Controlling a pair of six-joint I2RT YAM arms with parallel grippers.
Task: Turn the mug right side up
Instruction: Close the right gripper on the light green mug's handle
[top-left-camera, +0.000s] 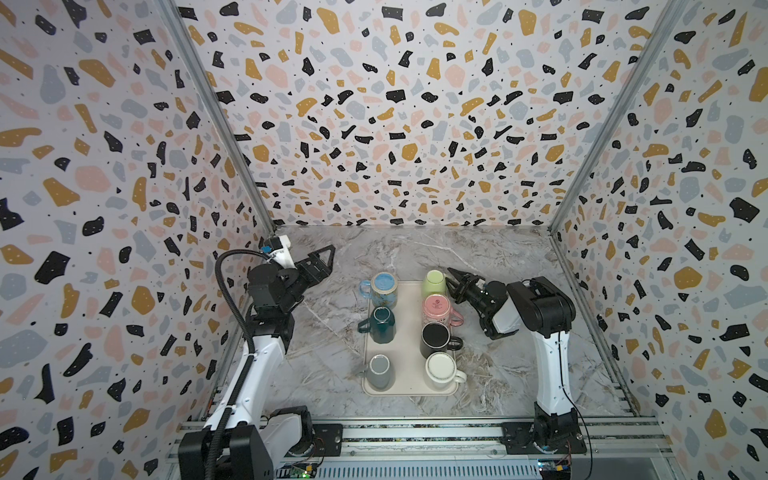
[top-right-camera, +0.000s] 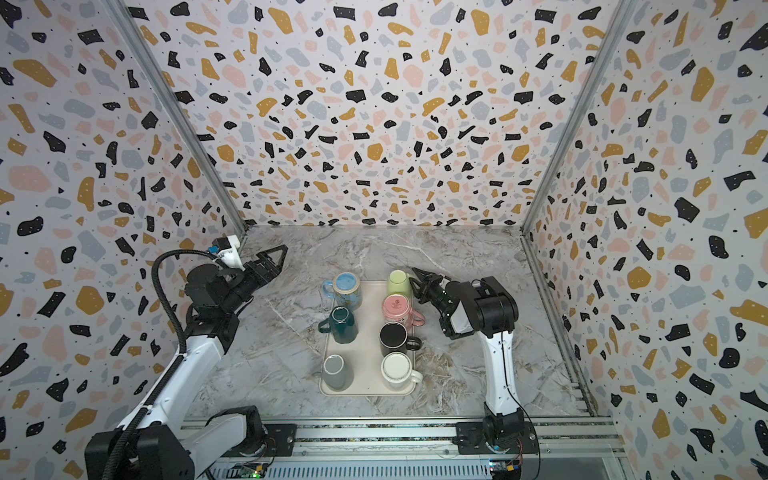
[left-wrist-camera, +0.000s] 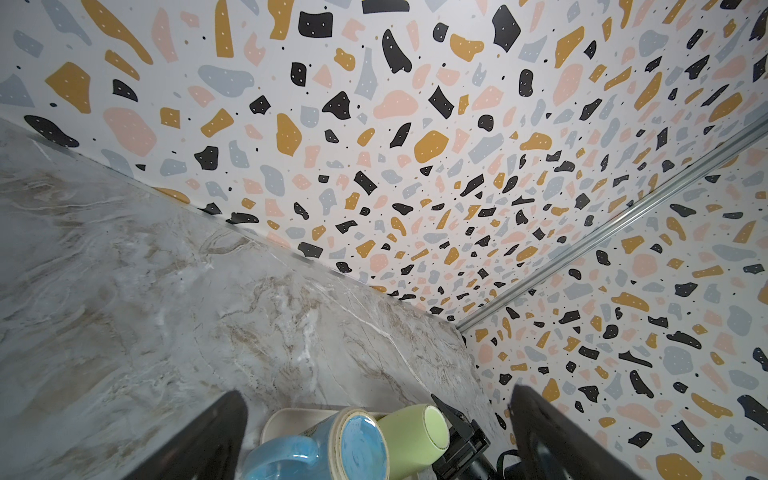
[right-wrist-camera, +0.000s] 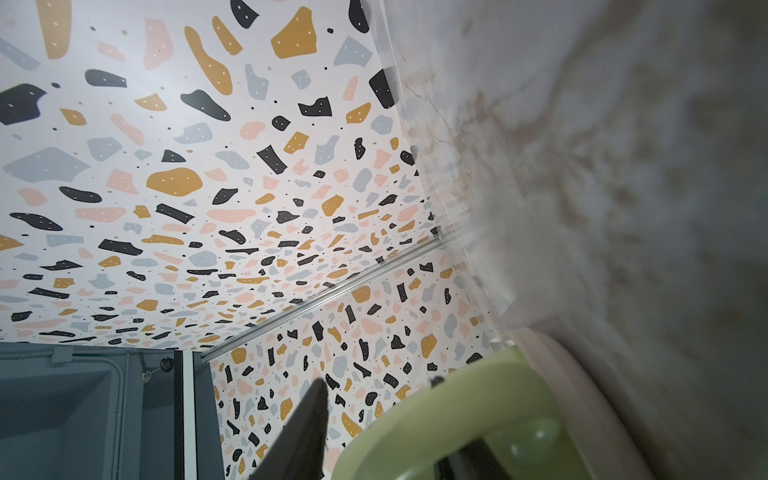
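At green mug (top-left-camera: 433, 283), right pincer (top-left-camera: 452, 283)

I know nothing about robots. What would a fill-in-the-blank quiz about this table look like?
The tray holds ___ mugs. The right arm's fingers are at the handle of the ___ mug. The left arm's fingers are ___, not shut, and hold nothing. Beside the grey mug, at the tray's near end, stands the ___ mug.
Missing words: seven; green; open; white.
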